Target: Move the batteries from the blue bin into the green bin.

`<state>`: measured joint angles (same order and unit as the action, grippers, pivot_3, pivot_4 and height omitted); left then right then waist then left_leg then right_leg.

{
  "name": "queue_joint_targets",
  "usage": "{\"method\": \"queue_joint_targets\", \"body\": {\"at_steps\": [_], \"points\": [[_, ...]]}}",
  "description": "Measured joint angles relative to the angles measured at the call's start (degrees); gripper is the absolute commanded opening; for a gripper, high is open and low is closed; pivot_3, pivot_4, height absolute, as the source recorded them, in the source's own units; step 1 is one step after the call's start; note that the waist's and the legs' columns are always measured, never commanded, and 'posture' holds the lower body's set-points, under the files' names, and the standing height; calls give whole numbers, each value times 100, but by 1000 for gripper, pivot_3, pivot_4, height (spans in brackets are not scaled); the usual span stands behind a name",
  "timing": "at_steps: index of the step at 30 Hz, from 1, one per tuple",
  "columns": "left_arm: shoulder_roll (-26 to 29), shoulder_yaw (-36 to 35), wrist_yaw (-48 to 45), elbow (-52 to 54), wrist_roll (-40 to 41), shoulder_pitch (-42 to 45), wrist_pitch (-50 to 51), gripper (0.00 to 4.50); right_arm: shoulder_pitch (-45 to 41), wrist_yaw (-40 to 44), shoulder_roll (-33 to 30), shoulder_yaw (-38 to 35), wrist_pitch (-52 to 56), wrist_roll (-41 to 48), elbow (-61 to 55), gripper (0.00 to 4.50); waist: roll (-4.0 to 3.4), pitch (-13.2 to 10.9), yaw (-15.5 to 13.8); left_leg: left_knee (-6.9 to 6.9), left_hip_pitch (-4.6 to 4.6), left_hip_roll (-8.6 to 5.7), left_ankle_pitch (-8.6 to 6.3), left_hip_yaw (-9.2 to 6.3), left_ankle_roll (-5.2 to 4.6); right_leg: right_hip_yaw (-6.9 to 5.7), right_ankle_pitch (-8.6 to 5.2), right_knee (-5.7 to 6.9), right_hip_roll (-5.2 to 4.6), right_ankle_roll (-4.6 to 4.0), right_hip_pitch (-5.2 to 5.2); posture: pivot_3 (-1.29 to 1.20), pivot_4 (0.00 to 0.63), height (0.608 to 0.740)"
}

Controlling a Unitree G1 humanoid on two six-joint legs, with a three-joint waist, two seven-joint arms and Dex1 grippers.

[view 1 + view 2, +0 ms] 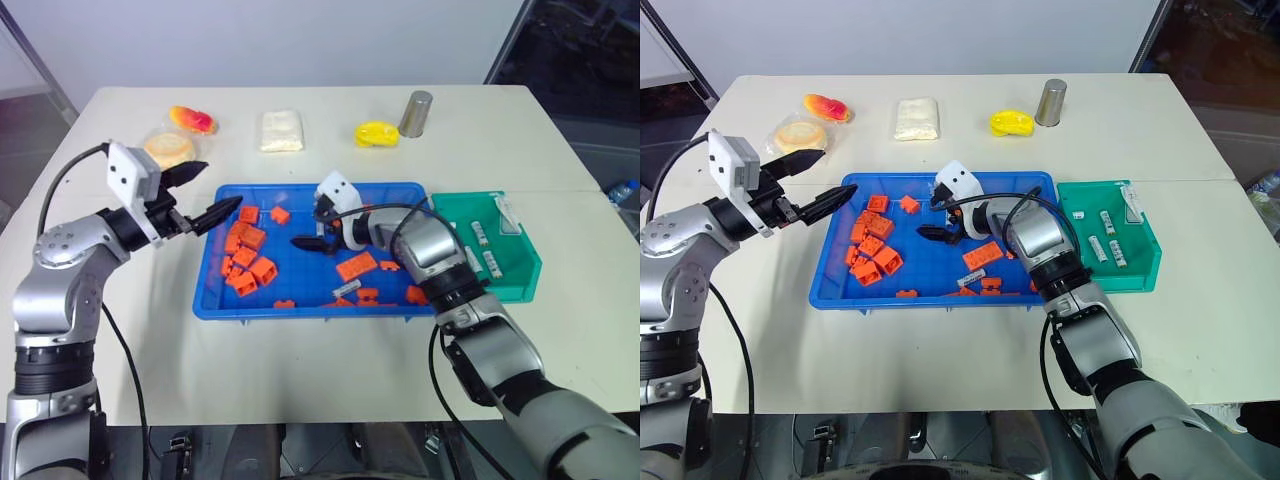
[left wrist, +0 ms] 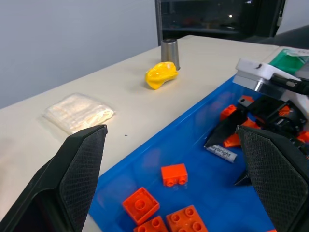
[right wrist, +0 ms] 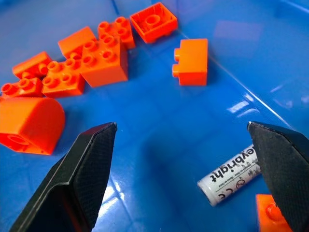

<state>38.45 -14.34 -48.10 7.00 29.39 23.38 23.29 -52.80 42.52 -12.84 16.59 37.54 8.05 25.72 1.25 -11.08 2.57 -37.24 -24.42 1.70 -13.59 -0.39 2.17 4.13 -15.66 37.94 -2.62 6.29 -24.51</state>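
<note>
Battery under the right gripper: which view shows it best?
Right wrist view: the battery lies on the blue bin floor between the open right gripper fingers, label readable. Left wrist view shows it smaller, beside a finger. In the eye views it can barely be made out.

Right gripper [image 1: 318,240] fingers spread inside blue bin [image 1: 300,300], orange bricks [image 1: 245,262] beside them; left gripper [image 1: 205,195] open at bin's edge.

One blue bin [image 1: 215,300] holding roughly fourteen orange bricks [image 1: 252,237] and two batteries [image 3: 231,176] showing, one green bin [image 1: 520,280] holding at least three more, one metal cup [image 1: 415,113] standing near the table's far edge.
</note>
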Motion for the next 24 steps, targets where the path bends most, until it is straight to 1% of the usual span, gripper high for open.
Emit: {"method": "queue_joint_targets", "body": {"at_steps": [6,12,18,24], "points": [[-15,2,74,5,6,-12,0,4500,-161,-87,55,-41,-190,-123,331,4448,0,0,2,0,1,0,3,0,5,0,0,2,0,0,0,0,150,740],[-44,5,78,20,7,-75,-6,4500,-169,-91,45,-231,-42,-98,99,4448,0,0,2,1,1,0,3,-1,5,0,0,3,1,0,0,0,150,740],[-56,9,81,21,7,-73,-10,4500,-164,-113,36,-214,57,-142,25,4448,0,0,2,1,1,0,3,0,5,0,0,3,0,0,0,0,150,740],[-105,24,82,24,6,-69,-11,4500,-58,-46,6,-32,93,-344,-2,4448,2,1,2,1,3,0,3,0,5,0,0,4,1,0,0,0,150,740]]}}
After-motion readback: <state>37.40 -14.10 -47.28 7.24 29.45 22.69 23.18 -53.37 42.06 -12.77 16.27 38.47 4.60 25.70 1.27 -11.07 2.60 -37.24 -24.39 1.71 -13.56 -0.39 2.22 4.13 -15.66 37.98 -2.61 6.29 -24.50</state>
